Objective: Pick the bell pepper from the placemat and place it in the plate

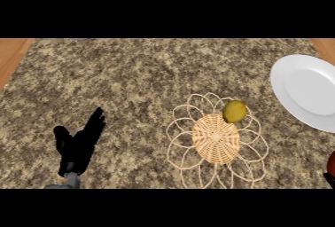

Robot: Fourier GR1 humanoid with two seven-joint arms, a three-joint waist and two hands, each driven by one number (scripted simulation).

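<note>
Pepper (234, 111): yellow, small, lying at 1 o'clock on the mat (216, 141), at the edge of the woven centre and over the looped wire border. No hand touches it.

Mat: round wicker disc with wire petal loops, right of the view's centre on the granite tabletop (131, 80).

Plate (307, 91): white, bare, at 2 o'clock from the mat, partly cut off by the right edge. Near the pepper but apart from it.

Left robot hand (78, 144): at 9 o'clock from the mat, well apart from it, fingers straight and pointing up, released, holding nothing. Resting.

Right robot hand (329, 177): only a dark sliver at the lower right edge, below a reddish shape there; whether released or clenched cannot be told.

Step in hand: none of the pick done yet, by my judgement; the pepper is still on the mat and the plate holds nothing.

Next move calls for: the right arm, nearer to both pepper and plate, to come in over the pepper, close round it, lift it and carry it toward 2 o'clock onto the plate. The round pepper may roll if nudged.
</note>
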